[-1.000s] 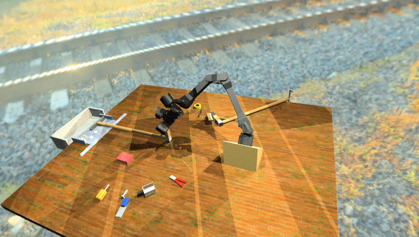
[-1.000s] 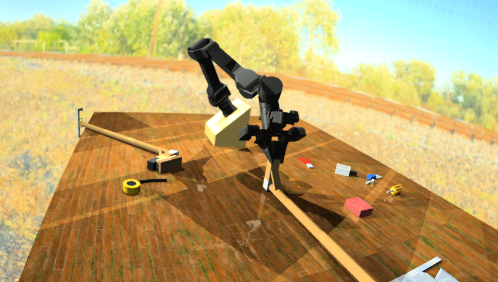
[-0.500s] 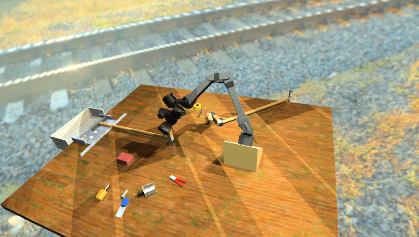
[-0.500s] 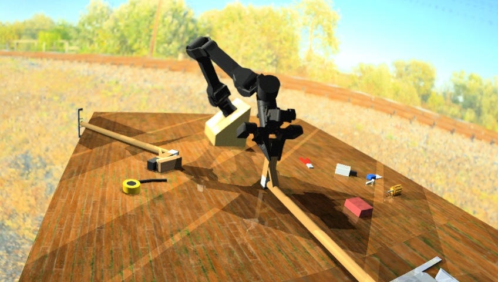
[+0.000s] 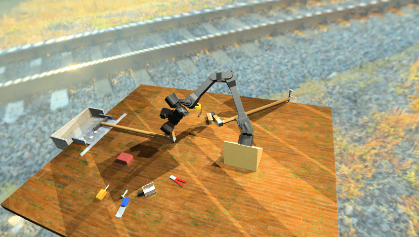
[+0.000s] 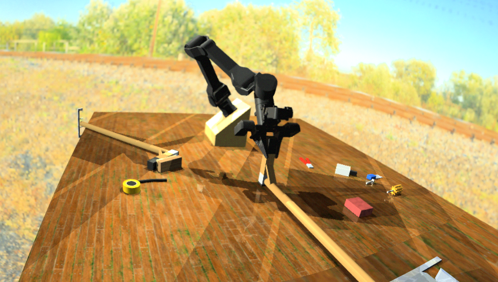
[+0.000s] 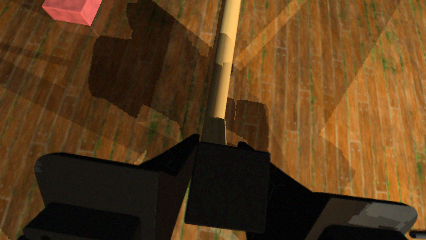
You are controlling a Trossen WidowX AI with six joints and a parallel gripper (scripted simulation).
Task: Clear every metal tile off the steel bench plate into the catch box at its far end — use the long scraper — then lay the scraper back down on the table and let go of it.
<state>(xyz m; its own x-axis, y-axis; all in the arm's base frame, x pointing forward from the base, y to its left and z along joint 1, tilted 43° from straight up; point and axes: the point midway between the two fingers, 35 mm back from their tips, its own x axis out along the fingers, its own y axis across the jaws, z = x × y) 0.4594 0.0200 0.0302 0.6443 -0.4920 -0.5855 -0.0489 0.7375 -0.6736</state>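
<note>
My gripper [image 5: 172,132] [image 6: 270,155] [image 7: 217,144] is shut on the upright wooden grip of the long scraper [image 5: 135,130] [image 6: 310,223] [image 7: 225,70]. The grip stands close over the table; whether it touches is unclear. The shaft runs out to the steel bench plate [image 5: 87,149] [image 6: 407,275], and its far end is over the plate near the catch box [image 5: 70,124]. A yellowish tile [image 5: 84,136], a pale tile [image 5: 91,137] and another pale tile [image 5: 95,132] show on the plate. The blade's contact and the box's low inside are hard to make out.
A second long-handled tool [image 5: 258,110] [image 6: 118,135] with a pronged head lies beyond the arm. A red block [image 5: 124,158] [image 6: 357,207] [image 7: 72,10] lies beside the shaft. Yellow tape [image 5: 197,106] [image 6: 131,187], red pliers [image 5: 178,180] and several small tools lie around.
</note>
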